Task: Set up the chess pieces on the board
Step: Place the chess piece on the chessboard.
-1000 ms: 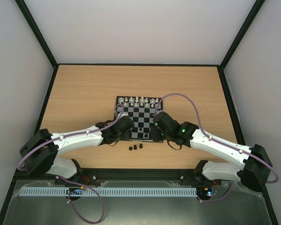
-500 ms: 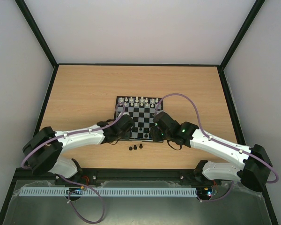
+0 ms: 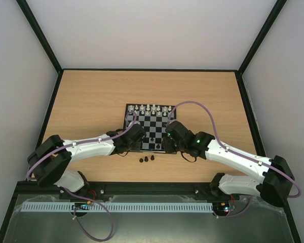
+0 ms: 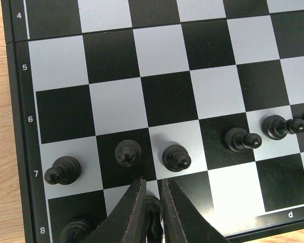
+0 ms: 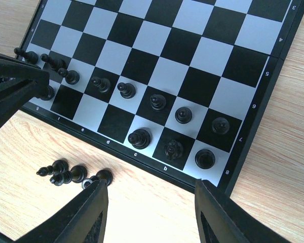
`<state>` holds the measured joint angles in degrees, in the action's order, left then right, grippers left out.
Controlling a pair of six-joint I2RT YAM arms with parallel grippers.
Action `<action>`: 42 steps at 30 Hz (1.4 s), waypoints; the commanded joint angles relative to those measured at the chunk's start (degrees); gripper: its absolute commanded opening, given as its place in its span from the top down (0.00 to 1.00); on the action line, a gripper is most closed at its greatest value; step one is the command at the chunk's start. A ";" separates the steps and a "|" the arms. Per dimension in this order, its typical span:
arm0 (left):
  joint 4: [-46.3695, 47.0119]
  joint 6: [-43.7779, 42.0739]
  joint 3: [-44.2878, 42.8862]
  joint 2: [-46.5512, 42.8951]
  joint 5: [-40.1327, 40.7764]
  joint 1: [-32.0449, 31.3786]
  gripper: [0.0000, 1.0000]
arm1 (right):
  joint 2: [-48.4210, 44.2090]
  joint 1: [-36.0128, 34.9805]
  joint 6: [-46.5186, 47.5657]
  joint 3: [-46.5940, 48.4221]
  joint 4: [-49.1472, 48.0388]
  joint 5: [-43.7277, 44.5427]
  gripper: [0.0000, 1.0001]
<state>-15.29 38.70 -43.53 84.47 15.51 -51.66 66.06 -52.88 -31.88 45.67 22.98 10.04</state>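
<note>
Currently left gripper (image 4: 152,183) is pinching a black chess piece (image 4: 153,221), seating it back-rank near the near-left corner of the board (image 4: 167,96); right gripper (image 5: 151,202) is hanging spread, empty. Next is probably calling for gentle release, then fetching loose pieces (image 5: 66,174).

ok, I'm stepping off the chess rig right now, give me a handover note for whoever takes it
Left claw: shut on a black piece, low over the chessboard's near rank, near the corner piece.
Right claw: open, empty, above the table at the board's near edge.
Done: eight black pawns in their row; three back-rank pieces at the right end, one at the left corner.
Left: seat the held piece, then place the three loose pieces lying on the table before the board.
</note>
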 commanded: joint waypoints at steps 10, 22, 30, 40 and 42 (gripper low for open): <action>-0.17 -0.49 1.16 0.73 0.49 0.64 0.86 | 0.79 0.22 0.85 -0.76 1.44 -0.20 0.52; -1.32 -0.22 2.06 -1.21 1.28 0.73 0.85 | 1.09 0.22 0.85 -0.80 1.32 -0.37 0.52; -1.86 -0.01 2.32 -2.53 1.46 0.66 0.82 | 1.08 0.23 0.85 -0.84 1.27 -0.25 0.52; -3.50 -3.14 -3.02 -6.87 2.20 0.29 0.52 | 1.15 0.17 1.15 -0.76 1.35 -1.16 0.48; -4.66 -3.22 -4.19 -8.66 2.49 -0.13 0.46 | 1.09 -0.03 1.05 -0.81 1.24 -1.93 0.42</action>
<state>-17.41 36.58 -43.86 79.66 16.56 -51.35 66.70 -52.88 -31.75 45.65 22.94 9.30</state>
